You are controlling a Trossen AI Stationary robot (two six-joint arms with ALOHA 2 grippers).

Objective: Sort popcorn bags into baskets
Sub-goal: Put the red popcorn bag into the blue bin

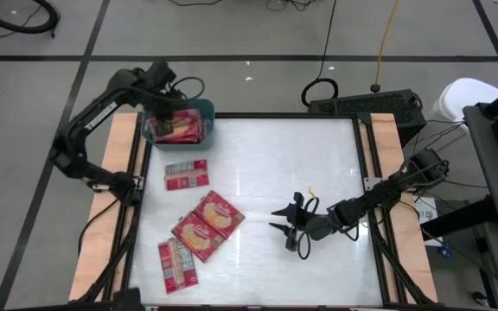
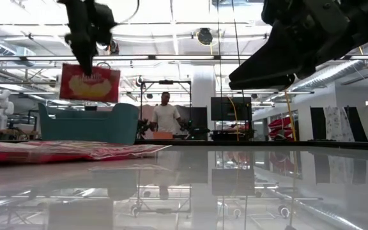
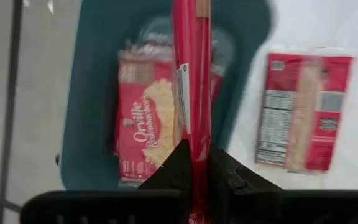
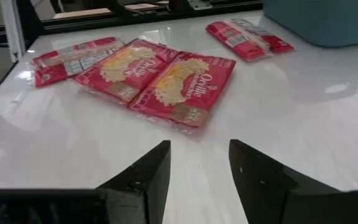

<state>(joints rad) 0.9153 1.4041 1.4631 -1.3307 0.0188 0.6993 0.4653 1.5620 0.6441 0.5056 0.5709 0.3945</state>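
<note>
A teal basket [image 1: 180, 125] stands at the table's far left corner with popcorn bags [image 3: 145, 124] lying flat inside it. My left gripper [image 1: 164, 108] hangs over the basket, shut on one red popcorn bag [image 2: 89, 83]. Several more bags lie flat on the table's left half: one back-up [image 1: 186, 174] next to the basket, two face-up [image 1: 207, 225], and some back-up [image 1: 177, 263] near the front edge. My right gripper [image 4: 199, 168] stands open low over the table's middle right [image 1: 285, 220], pointing at the face-up bags, with nothing between its fingers. My left gripper pinches the held bag's upper edge [image 3: 194, 140] between its two fingers, coming from above and pointing steeply down. The bag hangs flat and upright below the fingers [image 2: 85, 54], lifted clear and over the basket's opening.
Wooden side rails [image 1: 119, 173] run along the table's left and right edges. A black box with cables [image 1: 366, 104] sits beyond the far edge. A person [image 2: 166, 118] stands in the room behind. The table's right half [image 1: 318, 164] is bare white surface.
</note>
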